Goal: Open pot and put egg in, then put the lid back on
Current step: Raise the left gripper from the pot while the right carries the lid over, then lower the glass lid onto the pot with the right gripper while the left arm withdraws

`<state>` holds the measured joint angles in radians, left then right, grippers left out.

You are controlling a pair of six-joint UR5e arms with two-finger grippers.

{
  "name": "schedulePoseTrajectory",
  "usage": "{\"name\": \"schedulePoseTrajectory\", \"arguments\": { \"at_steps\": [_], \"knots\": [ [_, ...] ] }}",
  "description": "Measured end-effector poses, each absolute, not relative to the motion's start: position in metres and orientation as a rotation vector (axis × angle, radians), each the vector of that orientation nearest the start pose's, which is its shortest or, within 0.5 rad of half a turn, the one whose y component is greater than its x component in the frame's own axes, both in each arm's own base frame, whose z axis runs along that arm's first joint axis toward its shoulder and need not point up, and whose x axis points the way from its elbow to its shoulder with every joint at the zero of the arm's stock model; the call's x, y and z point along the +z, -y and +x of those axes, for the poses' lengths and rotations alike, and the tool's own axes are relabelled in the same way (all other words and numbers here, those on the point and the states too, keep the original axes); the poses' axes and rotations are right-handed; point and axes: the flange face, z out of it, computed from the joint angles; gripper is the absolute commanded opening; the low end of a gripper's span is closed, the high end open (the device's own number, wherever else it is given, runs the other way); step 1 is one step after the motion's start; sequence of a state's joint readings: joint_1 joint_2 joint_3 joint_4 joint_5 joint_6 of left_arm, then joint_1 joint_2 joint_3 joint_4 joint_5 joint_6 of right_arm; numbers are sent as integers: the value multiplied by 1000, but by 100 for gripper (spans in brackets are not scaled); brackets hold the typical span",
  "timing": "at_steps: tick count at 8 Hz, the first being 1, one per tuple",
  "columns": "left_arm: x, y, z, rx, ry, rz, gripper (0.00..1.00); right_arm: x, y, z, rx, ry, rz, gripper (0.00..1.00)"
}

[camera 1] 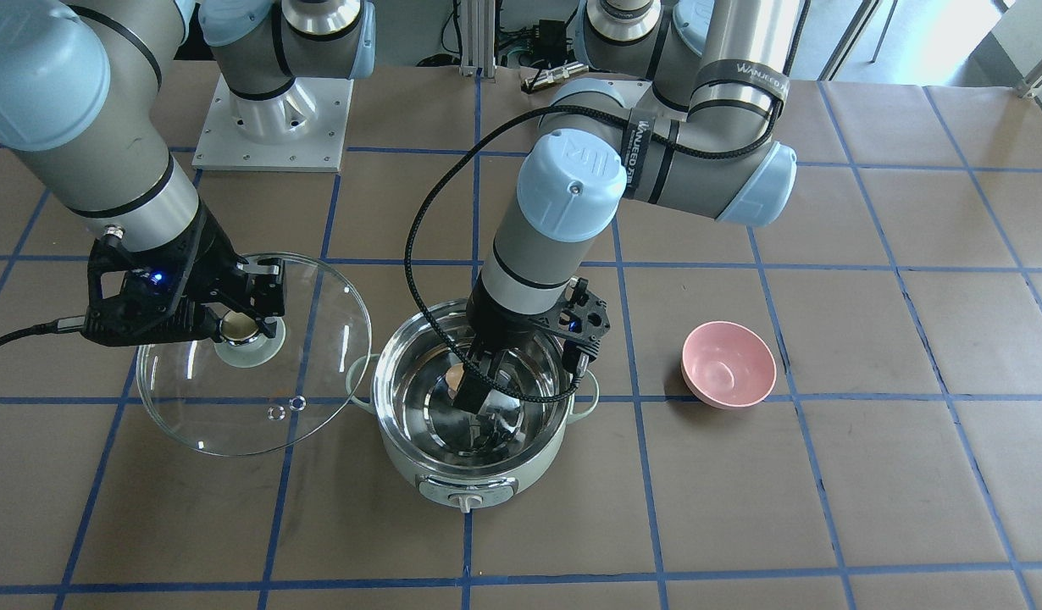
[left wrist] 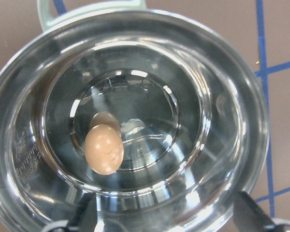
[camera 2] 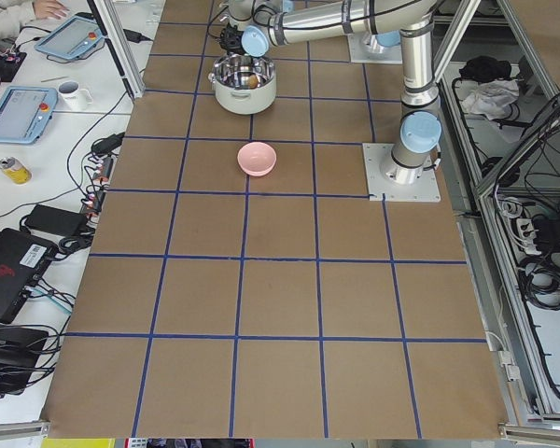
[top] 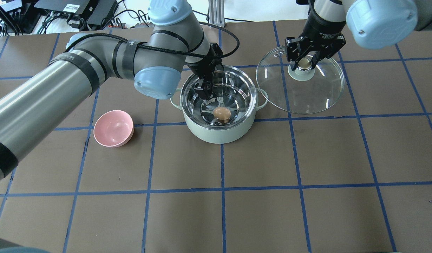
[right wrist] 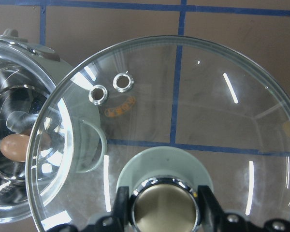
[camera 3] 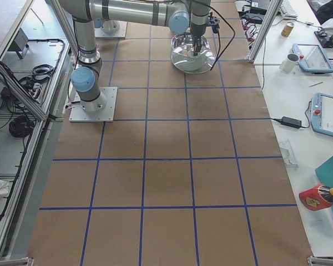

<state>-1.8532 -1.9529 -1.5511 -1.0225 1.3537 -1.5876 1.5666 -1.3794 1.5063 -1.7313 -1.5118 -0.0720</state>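
We see the small tan-brown oval egg (top: 222, 113) lying on the shiny steel floor of the round mint-green pot (top: 219, 135), our left gripper (top: 204, 94) spread apart near it, holding nothing. Our right gripper (top: 305, 64) is clamped on the beige knob (right wrist: 164, 208) of the clear glass dome lid (top: 307, 95), just right of the pot. We judge the lid heavy, slippery and breakable, the knob its 1 sound hold.

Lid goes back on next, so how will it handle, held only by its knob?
The lid is wide clear glass, so probably heavy for its size and apt to chip against the pot rim. The right gripper clamps only the small central knob, so the lid may tilt. The knob looks shiny and rounded, perhaps slippery.
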Motion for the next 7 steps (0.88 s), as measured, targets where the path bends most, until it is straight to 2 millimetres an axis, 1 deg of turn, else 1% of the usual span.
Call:
{"name": "schedulePoseTrajectory", "arguments": {
  "at_steps": [1,2,3,4,5,6,7],
  "knots": [
    [365,573,-310,72,-2744,-2075,98,434,573,139,-58,-3081,-103,0],
    [386,572,-288,43,-2752,-2078,98,436,574,141,-79,-3079,-97,0],
    [408,569,-262,13,-2758,-2051,98,438,572,152,-96,-3076,-79,0],
    [429,565,-231,-24,-2762,-2008,99,439,567,179,-120,-3072,-79,0],
    [447,558,-200,-48,-2768,-1955,99,439,559,212,-134,-3066,-75,0],
    [462,551,-173,-72,-2769,-1896,99,437,551,245,-154,-3057,-53,0],
    [475,543,-153,-108,-2773,-1829,100,431,546,275,-168,-3051,-56,0]
  ]
}}
